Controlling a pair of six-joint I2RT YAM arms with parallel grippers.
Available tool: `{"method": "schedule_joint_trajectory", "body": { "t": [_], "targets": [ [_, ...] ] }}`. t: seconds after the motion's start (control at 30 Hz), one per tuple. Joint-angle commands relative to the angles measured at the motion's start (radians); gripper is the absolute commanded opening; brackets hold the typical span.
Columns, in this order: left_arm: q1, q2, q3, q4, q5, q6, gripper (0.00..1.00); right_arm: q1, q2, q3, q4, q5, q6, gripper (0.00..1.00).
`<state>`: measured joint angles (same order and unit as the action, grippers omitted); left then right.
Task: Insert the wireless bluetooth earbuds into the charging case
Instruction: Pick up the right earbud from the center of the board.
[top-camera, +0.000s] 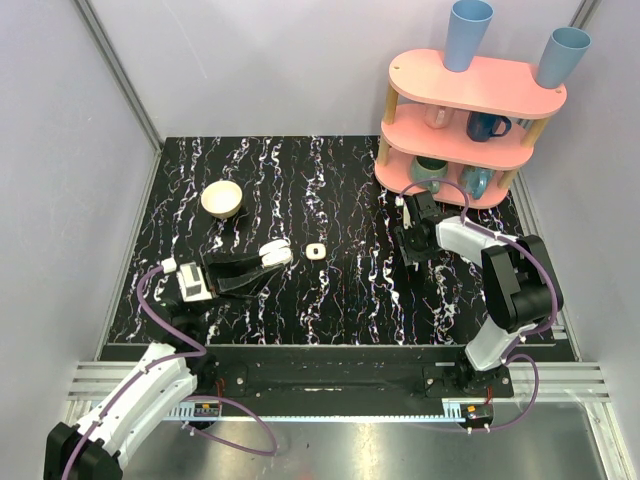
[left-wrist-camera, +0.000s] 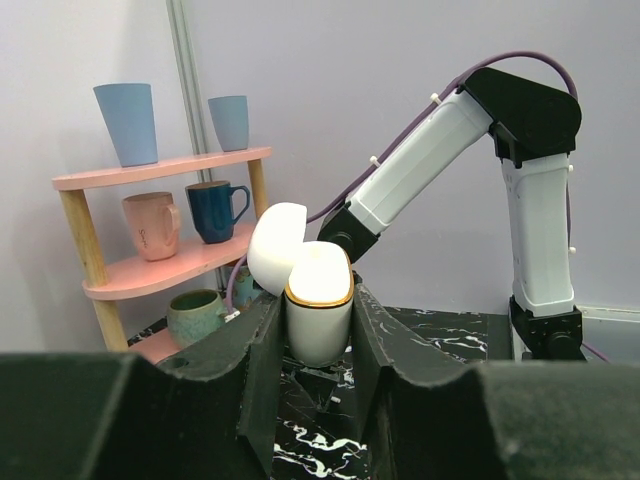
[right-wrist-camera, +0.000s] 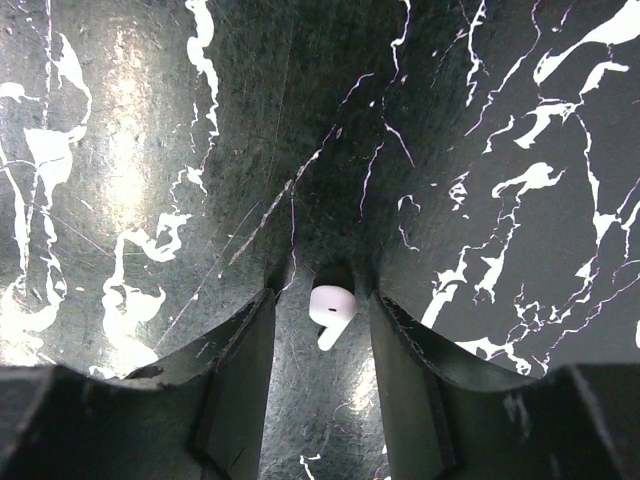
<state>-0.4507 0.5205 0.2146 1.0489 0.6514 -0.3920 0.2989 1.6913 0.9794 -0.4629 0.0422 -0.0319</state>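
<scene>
Left wrist: left gripper (left-wrist-camera: 316, 310) clamps the charging case (left-wrist-camera: 318, 330) (lid (left-wrist-camera: 275, 245) up); right gripper (right-wrist-camera: 320, 300) gapes around an earbud (right-wrist-camera: 332, 303).

No lettering, brand, number or sign can be read in any of the three views; the white shell of the charging case (left-wrist-camera: 318, 312), the closest surface on show, gives no legible mark.
</scene>
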Motion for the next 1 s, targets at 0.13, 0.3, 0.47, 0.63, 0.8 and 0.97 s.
{"method": "schedule_joint_trajectory", "body": {
  "t": [0.13,0.3,0.47,0.63,0.8,0.97],
  "targets": [
    [-0.002,0.016,0.037,0.065,0.016,-0.007,0.0,-0.006,0.01,0.039,-0.013,0.036,-0.005,0.47],
    [-0.003,0.015,0.039,0.062,0.022,-0.007,0.0,-0.007,0.018,0.042,-0.014,0.041,-0.002,0.45],
    [-0.002,0.016,0.039,0.063,0.022,-0.007,0.0,-0.006,0.022,0.045,-0.025,0.047,-0.002,0.43],
    [-0.002,0.018,0.039,0.063,0.024,-0.008,0.0,-0.007,0.016,0.048,-0.037,0.036,-0.005,0.43],
    [-0.002,0.016,0.04,0.065,0.027,-0.011,0.0,-0.007,0.019,0.051,-0.043,0.024,-0.006,0.4],
    [-0.003,0.009,0.04,0.056,0.025,-0.008,0.0,-0.006,0.042,0.056,-0.045,0.018,-0.01,0.38]
  ]
}}
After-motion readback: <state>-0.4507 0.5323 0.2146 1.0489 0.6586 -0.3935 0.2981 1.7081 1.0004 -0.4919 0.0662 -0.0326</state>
